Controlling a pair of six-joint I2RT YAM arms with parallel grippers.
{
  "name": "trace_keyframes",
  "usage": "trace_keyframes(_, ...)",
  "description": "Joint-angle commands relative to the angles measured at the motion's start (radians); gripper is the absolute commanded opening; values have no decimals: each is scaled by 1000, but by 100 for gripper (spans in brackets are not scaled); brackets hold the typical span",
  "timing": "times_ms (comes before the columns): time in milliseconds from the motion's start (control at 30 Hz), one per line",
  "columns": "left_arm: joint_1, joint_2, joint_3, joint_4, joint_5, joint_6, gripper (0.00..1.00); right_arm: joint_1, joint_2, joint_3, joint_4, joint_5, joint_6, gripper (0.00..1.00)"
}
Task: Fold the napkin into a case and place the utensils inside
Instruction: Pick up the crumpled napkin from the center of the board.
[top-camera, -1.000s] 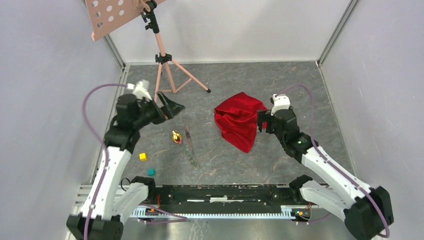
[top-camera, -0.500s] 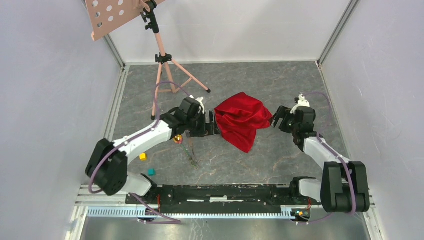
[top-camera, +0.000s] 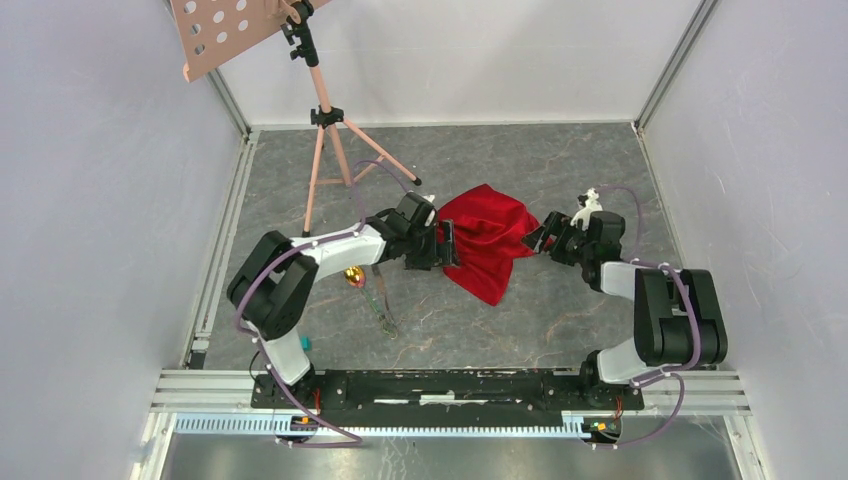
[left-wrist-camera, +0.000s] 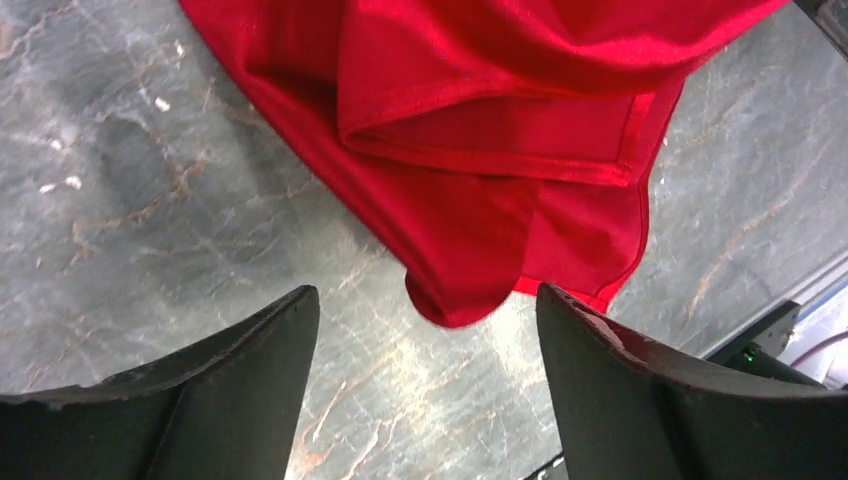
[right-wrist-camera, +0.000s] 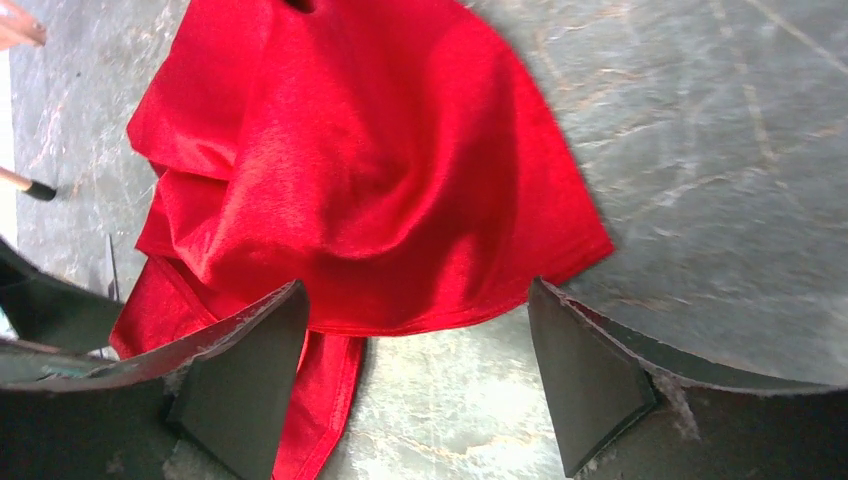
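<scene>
Nearest, left of centre in the top view, the utensils (top-camera: 372, 290) were laid on the grey bench (top-camera: 560, 330): a gold-bowled spoon (top-camera: 352, 274) beside thin dark pieces, all outside the cloth. Just beyond them the left arm (top-camera: 330, 248) was stretched rightward. The left jaws were spread wide and empty at the left edge of the napkin (top-camera: 485, 238). The red cloth was bunched in loose folds at mid-frame, not shaped into a case. On its right side the right jaws were likewise held wide open, nothing gripped, with the hem seen between them. Farthest, at upper left, a pink tripod stand (top-camera: 325, 150) was set.
</scene>
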Motion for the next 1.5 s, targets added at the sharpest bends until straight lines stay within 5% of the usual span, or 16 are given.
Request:
trace_keyframes(0,-11,70,75,55,-39,-42,81,41,49,42,40,-32,2,84)
trace_keyframes(200,-13,114,82,71,-63,-57,64,110,121,111,7,6,-13,65)
trace_keyframes(367,-19,99,75,66,-71,-48,58,139,130,149,-27,-1,-45,21)
trace_keyframes(467,-22,74,67,52,-72,-32,63,138,66,145,-85,38,-81,1)
trace_keyframes(800,-45,-72,-88,126,-47,-51,95,130,-171,129,-251,126,-76,0)
trace_keyframes(1067,-117,-123,-250,343,-61,-132,88,106,-235,122,-255,80,42,0)
trace_keyframes(1467,-117,-23,-124,291,-242,-82,72,97,-302,145,-300,85,15,0)
